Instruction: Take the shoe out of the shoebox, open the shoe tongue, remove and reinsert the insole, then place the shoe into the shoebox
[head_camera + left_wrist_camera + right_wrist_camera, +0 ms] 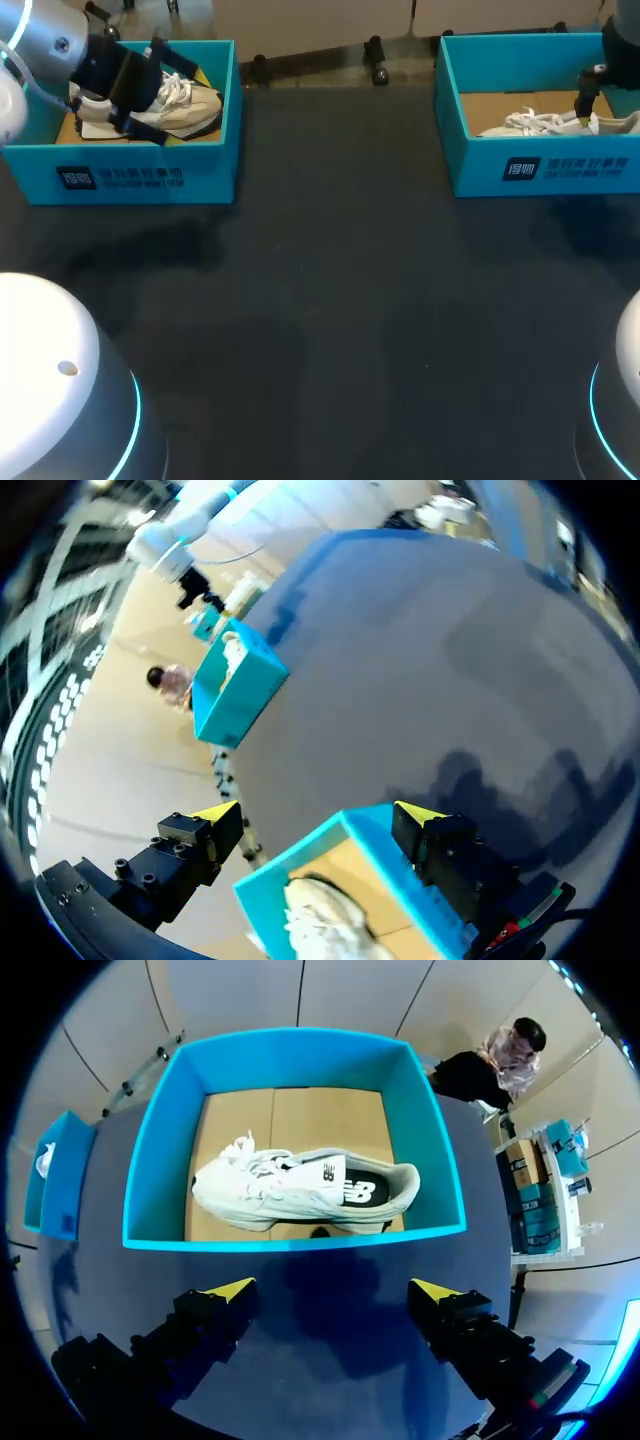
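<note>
Right gripper (335,1290), spread wide and empty, hangs just short of its shoebox (290,1243). Inside, the white shoe (300,1190) lies with its long axis running finger to finger. Across the desk (330,300), the left gripper (318,815) gapes, empty, over a second shoe (320,920).

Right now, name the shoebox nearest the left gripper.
The shoebox at the table's left: the open left gripper hangs right over it and its shoe, while the other shoebox sits far to the right.

There are two blue boxes, the left box (150,178) and the right box (560,168). There are two white shoes, the left shoe (190,105) and the right shoe (535,122). There is one bench (330,300).
</note>
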You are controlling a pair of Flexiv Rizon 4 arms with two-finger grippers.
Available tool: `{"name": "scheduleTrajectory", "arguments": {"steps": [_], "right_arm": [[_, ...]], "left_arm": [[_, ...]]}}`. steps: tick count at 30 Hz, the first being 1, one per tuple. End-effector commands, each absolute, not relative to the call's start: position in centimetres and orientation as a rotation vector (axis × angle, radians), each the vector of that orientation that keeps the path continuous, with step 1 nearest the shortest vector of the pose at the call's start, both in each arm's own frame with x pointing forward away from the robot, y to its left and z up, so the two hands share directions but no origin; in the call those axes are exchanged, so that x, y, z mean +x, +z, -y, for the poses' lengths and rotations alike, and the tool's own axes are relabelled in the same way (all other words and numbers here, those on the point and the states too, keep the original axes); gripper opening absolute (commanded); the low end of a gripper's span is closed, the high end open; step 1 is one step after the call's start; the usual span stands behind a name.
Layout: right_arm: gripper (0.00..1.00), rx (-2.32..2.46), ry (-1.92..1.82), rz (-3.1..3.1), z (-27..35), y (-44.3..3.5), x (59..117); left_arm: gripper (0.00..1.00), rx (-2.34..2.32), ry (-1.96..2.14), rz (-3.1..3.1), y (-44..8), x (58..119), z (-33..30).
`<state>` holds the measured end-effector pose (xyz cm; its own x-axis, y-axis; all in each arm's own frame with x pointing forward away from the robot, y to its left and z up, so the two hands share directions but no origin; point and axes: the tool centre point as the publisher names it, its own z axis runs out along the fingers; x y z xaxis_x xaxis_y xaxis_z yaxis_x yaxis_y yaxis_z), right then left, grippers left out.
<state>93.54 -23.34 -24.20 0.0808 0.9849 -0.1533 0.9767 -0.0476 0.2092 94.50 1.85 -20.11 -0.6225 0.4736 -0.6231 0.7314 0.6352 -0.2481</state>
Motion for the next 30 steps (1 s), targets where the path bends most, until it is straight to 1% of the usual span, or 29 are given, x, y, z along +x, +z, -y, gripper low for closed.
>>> {"name": "scheduleTrajectory", "arguments": {"steps": [1, 10, 14, 30], "right_arm": [[1.0, 2.102, 0.048, -1.968, 23.3, -24.2, 93.5], [1.0, 2.102, 0.048, -1.968, 23.3, -24.2, 93.5], [1.0, 2.102, 0.048, -1.968, 23.3, -24.2, 93.5], [1.0, 2.102, 0.048, -1.968, 23.3, -24.2, 93.5]], "left_arm": [[1.0, 1.297, -0.723, -2.214, -19.7, 96.7, -2.8], [1.0, 1.697, -0.588, -2.09, -18.0, 99.1, -4.5], [1.0, 1.894, -0.342, -2.015, -18.0, 99.8, -5.3], [1.0, 1.894, -0.342, -2.015, -18.0, 99.8, -5.3]]}}
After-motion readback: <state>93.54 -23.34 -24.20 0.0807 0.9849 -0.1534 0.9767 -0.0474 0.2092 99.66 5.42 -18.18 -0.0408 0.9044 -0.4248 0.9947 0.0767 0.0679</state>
